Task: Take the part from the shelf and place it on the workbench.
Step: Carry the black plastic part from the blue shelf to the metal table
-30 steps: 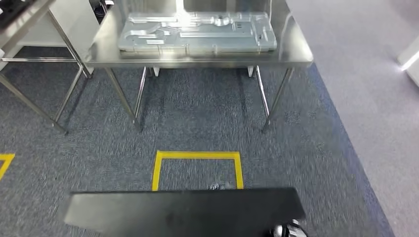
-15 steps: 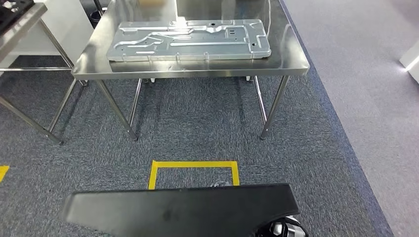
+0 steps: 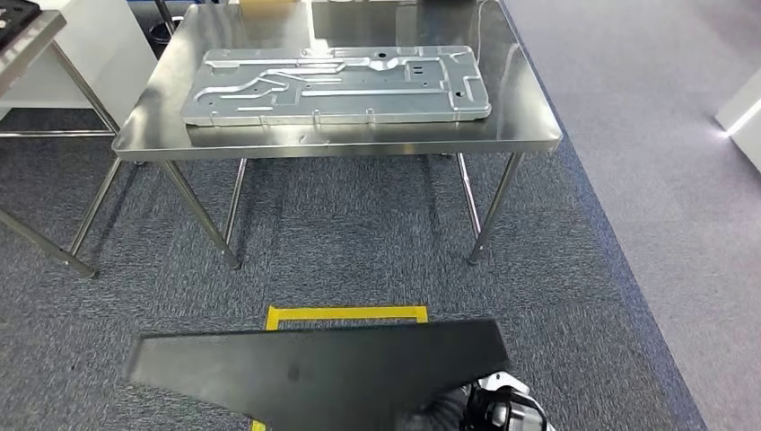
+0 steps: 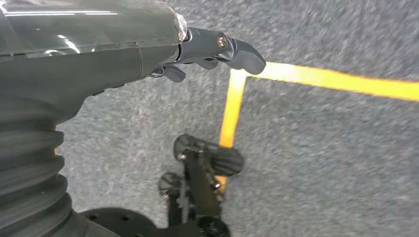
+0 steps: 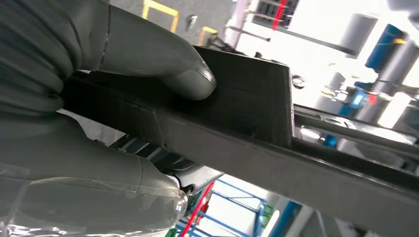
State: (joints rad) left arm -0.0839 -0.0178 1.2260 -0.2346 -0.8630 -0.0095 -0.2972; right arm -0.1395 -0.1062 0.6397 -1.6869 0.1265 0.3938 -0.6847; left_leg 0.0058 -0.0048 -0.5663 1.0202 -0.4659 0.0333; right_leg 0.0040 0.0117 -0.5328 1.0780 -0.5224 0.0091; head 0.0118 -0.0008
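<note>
Two steel-legged tables stand on the grey carpet in the head view: at the far left the corner of a second table [image 3: 27, 36], and beside it, across the middle, the workbench [image 3: 525, 126], whose polished surface carries a large pale metal plate [image 3: 336, 85] lying flat, its long side toward the robot (ribs and cut-outs run along its top face). On the floor in front of the workbench a square of yellow tape [image 3: 345, 315] is partly covered by the part [image 3: 314, 368], a flat black panel held low and close to the robot's body, well apart from the workbench and roughly level, stretching from the lower left toward the lower right. At its right end the right hand [image 3: 489, 409] shows just under the panel's edge. In the right wrist view the right hand [image 5: 89, 98] is clamped on the part [image 5: 247, 108]: the thick grey thumb [image 5: 163, 64] presses on one face, the fingers wrap the other side, and the panel's edge runs away from the palm. In the left wrist view the left hand [image 4: 148, 49] hangs above the carpet, its dark fingers [image 4: 232, 47] curled inward with nothing in them, over a corner of the yellow tape [image 4: 237, 94].
</note>
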